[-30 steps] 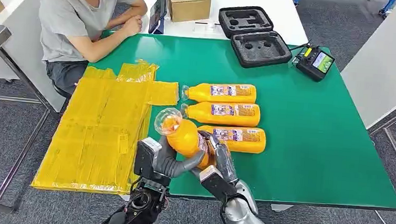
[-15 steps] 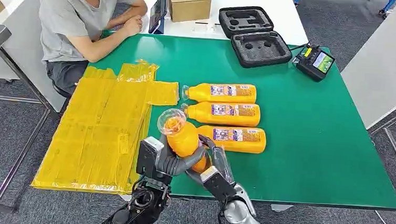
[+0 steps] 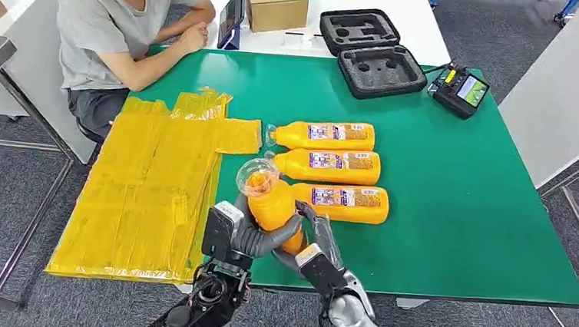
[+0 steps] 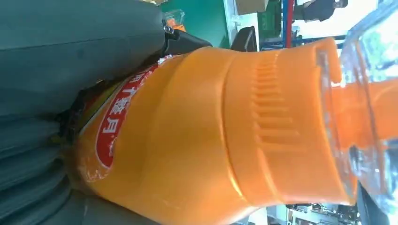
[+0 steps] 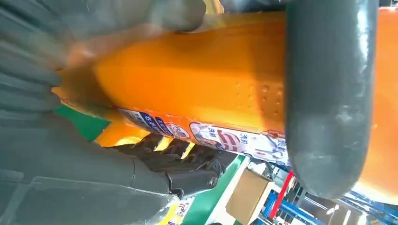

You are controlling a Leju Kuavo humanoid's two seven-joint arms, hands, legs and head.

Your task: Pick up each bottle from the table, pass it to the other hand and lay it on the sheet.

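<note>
The held bottle (image 3: 272, 205) stands nearly upright above the near edge of the tabletop (image 3: 452, 221), just right of the yellow sheet (image 3: 153, 192). The left hand (image 3: 254, 234) wraps its fingers around the upper body, and the right hand (image 3: 319, 246) closes on the lower body. Full of orange liquid, it looks heavy, smooth and slippery; the body below the ribbed neck seems the safest hold.
</note>
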